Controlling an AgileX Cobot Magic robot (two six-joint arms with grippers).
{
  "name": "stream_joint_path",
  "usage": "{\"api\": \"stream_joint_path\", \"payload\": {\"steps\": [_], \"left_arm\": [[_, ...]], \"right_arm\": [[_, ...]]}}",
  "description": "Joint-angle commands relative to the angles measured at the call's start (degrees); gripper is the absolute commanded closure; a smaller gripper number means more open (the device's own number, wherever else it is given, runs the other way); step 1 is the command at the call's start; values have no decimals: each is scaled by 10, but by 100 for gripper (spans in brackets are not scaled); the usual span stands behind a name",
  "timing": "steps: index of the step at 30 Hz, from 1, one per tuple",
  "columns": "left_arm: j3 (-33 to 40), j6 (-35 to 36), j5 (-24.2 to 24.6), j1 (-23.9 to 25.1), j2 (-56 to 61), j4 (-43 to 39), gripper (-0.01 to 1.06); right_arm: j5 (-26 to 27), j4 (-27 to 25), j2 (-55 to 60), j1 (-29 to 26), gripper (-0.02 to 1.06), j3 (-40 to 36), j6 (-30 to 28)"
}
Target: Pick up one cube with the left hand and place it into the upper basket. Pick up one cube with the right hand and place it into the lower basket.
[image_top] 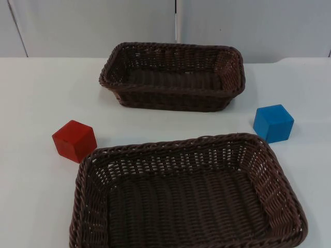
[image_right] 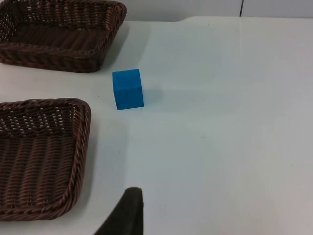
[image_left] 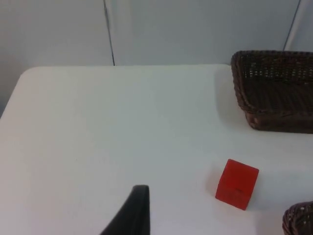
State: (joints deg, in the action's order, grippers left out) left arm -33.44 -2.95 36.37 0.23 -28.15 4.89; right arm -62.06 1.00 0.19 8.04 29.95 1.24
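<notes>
Nothing is picked up yet: the red cube (image_top: 74,140) and blue cube (image_top: 273,123) sit on the table (image_top: 36,93) beside empty baskets, and I cannot tell either gripper's state, so each arm must first reach its cube.

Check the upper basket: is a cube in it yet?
Empty. The upper basket shows only its bare woven floor; the red cube and the blue cube both sit on the table outside both baskets.
</notes>
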Motion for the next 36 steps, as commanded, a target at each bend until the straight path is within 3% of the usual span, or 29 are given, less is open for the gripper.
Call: {"api": "stream_joint_path", "payload": {"steps": [1, 16, 36], "left_arm": [[-16, -2, -17, -3, -24, 3, 0], [-124, -2, -13, -3, -170, 7, 0], [-138, -11, -25, -3, -212, 10, 0]], "right_arm": [[2, 0, -2, -4, -1, -4, -6], [2, 0, -2, -4, -1, -4, -6], [2, 0, -2, -4, -1, -4, -6]]}}
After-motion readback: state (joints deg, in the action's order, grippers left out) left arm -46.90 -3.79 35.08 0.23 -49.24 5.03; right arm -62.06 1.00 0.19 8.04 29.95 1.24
